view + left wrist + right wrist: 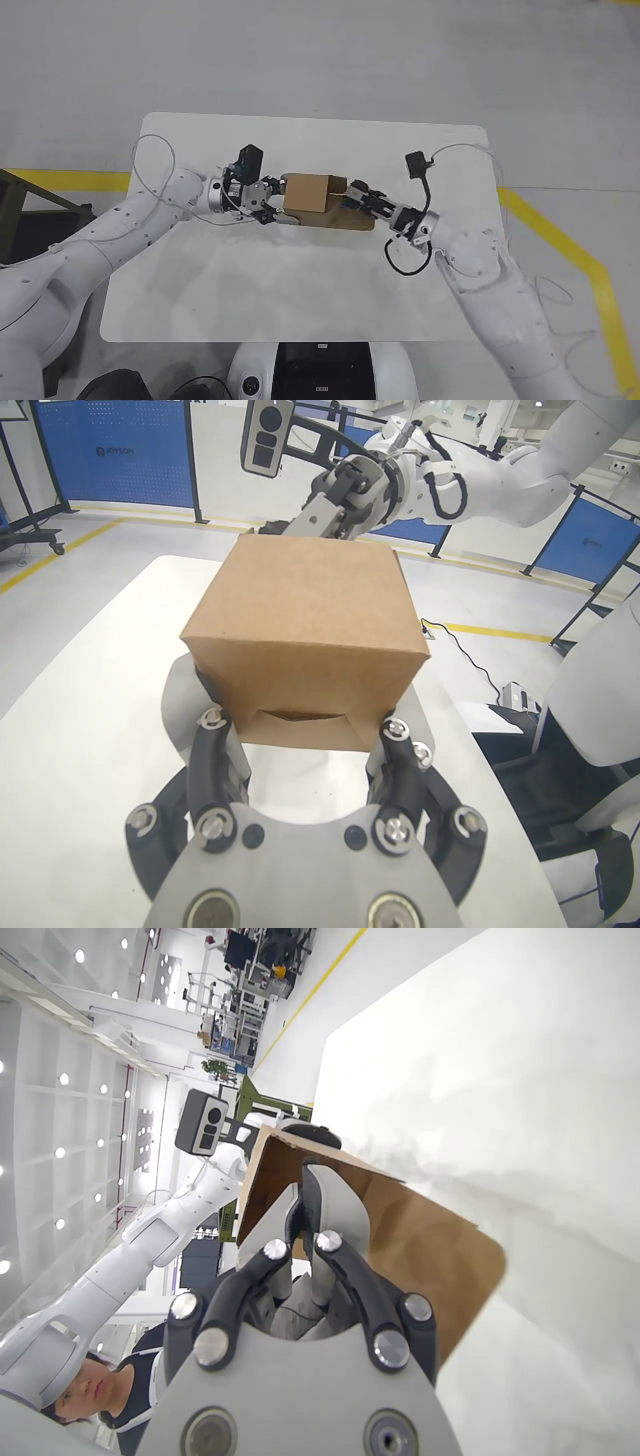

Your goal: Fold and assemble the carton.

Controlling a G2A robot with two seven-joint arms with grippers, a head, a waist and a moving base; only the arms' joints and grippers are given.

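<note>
The brown carton (310,198) is held above the middle of the white table (300,290), between my two grippers. Its end with the tucked flap (300,727) faces my left gripper (300,720), which has one finger on each side of that end. The fingers grip it. The carton's top (305,600) is closed and flat. At the opposite, open end, my right gripper (304,1178) is shut on the edge of a cardboard flap (270,1178). A loose flap (430,1258) sticks out from the carton there. From above, the left gripper (270,200) and right gripper (350,199) flank the carton.
Bare table surface shows in front of and behind the carton, with the widest stretch toward the front edge (270,338). Yellow floor tape (560,240) runs past the table's right side. Blue partition panels (115,450) stand in the room behind.
</note>
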